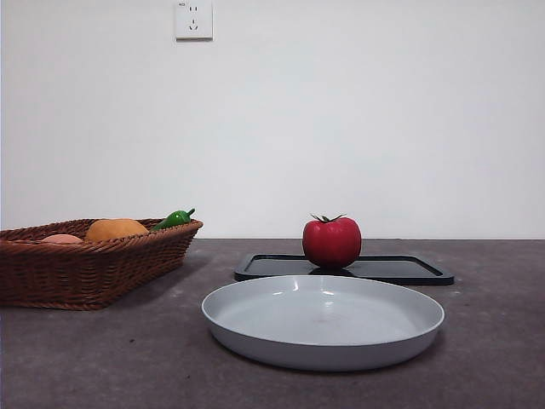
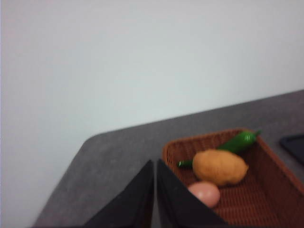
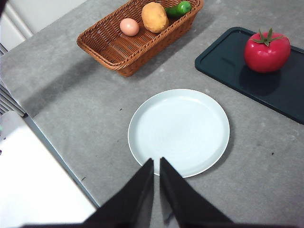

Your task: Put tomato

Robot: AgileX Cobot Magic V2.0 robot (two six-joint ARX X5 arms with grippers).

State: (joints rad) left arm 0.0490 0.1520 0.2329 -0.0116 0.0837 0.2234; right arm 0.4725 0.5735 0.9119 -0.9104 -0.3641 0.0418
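Note:
The red tomato with a green stem sits on a black tray behind an empty grey plate. In the right wrist view the tomato rests on the tray beyond the plate. My right gripper is shut and empty, high above the table, well short of the plate. My left gripper is shut and empty, high up, short of the wicker basket. Neither gripper shows in the front view.
The wicker basket stands at the left with an orange potato, a green chili and a pinkish egg. A wall socket is on the white wall. The table's edge shows in the right wrist view.

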